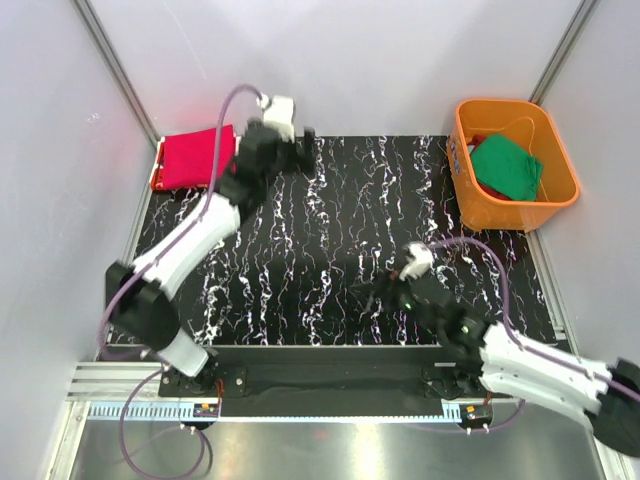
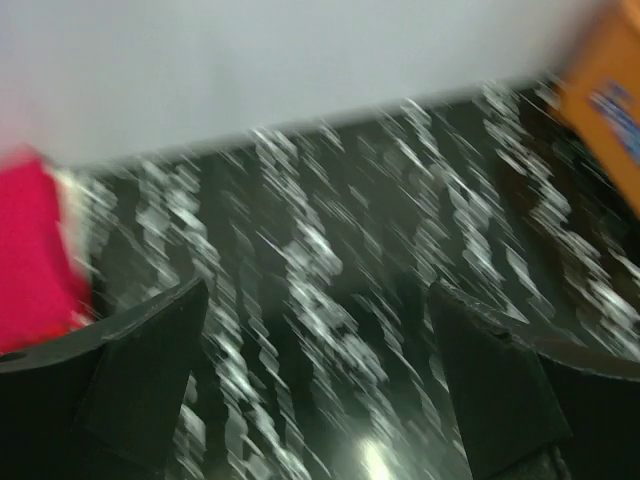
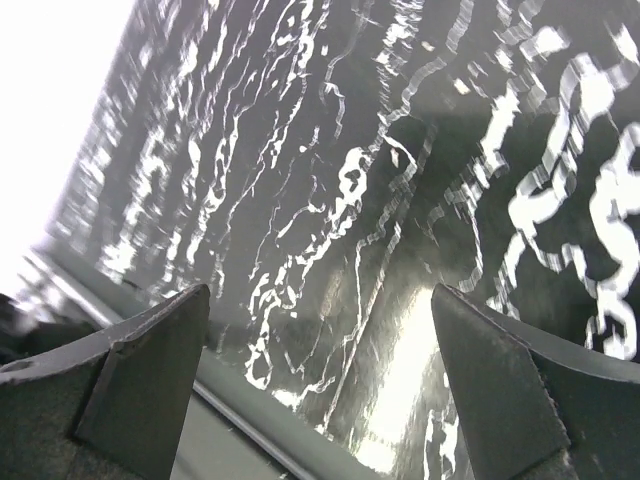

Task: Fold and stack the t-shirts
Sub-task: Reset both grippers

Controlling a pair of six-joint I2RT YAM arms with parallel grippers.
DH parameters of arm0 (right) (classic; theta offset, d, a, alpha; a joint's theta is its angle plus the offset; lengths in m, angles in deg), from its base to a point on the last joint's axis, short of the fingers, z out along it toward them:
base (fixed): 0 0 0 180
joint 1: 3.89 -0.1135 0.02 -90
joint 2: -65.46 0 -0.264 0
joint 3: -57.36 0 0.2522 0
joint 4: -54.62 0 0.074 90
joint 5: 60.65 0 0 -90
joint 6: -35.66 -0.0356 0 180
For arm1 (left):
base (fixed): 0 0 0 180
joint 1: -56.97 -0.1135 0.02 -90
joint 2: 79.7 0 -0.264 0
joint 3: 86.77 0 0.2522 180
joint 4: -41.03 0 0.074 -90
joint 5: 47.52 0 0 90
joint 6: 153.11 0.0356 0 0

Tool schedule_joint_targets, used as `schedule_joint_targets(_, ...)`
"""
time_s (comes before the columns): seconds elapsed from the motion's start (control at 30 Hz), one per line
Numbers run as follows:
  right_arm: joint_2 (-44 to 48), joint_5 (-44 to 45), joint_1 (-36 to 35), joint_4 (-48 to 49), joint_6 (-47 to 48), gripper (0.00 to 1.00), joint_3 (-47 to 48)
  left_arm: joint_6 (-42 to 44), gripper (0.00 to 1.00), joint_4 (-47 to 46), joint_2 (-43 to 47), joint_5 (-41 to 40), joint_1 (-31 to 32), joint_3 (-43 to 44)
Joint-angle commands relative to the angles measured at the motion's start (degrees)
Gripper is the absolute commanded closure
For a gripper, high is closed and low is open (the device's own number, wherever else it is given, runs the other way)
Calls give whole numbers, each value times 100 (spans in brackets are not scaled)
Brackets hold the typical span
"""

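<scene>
1 crimson t-shirt lies folded as a flat, soft rectangle at the upper left of the top view. The green t-shirt sits bunched in the stiff orange tub at upper right, not folded yet, so I think most of your work is left. The left gripper and the right gripper both stand wide open, holding nothing, over the glossy marbled table.

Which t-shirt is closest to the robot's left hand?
The folded red t-shirt in the far left corner of the table, right beside the left gripper. The green t-shirt lies far off in the orange tub.
</scene>
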Motion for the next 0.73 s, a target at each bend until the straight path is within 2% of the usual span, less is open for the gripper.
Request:
schedule_joint_targets(0.0,1048,661,43,241,-1648,0,-792,-1425,1,213,933,416,595,-1362)
schedule_joint_targets(0.03,1686,741,52,102,-1894,0,-1159,-1699,1,118,1484,607,702,-1748)
schedule_joint_targets(0.07,2032,812,43,13,-2235,0,-1337,-1980,1,-231,1829,852,781,-2718)
schedule_joint_targets(0.1,2697,943,43,-153,-2396,0,-1609,-2575,1,-470,2398,1246,965,-3171)
schedule_joint_targets(0.13,3043,1031,43,-372,-2597,0,-1698,-2790,1,-629,2725,1407,1045,-3663)
schedule_joint_targets(0.2,3998,1304,43,-1382,-3169,0,-1795,-3289,1,-823,3315,1426,1220,-4710)
schedule_joint_targets(0.23,4291,1330,43,-1837,-3301,0,-1892,-3458,1,-963,4014,1548,1248,-5071)
schedule_joint_targets(0.27,4564,1444,43,-2120,-3459,0,-1919,-3634,1,-1365,4334,1732,1248,-5831)
schedule_joint_targets(0.37,3953,1340,43,-2176,-3943,0,-1866,-4241,1,-1842,5801,2049,1265,-6741)
schedule_joint_targets(0.4,3751,1296,43,-2072,-3979,0,-1866,-4573,1,-1974,6153,2154,1274,-7292)
schedule_joint_targets(0.5,2926,980,43,-1308,-4163,0,-2146,-5391,1,-2957,7428,2549,1265,-8523)
schedule_joint_targets(0.6,2616,804,35,-754,-3892,0,-2147,-6139,1,-3678,8553,2796,1265,-9499)
schedule_joint_targets(0.7,2921,296,43,-577,-3418,0,-2147,-6641,1,-4032,9396,3155,1266,-9803)
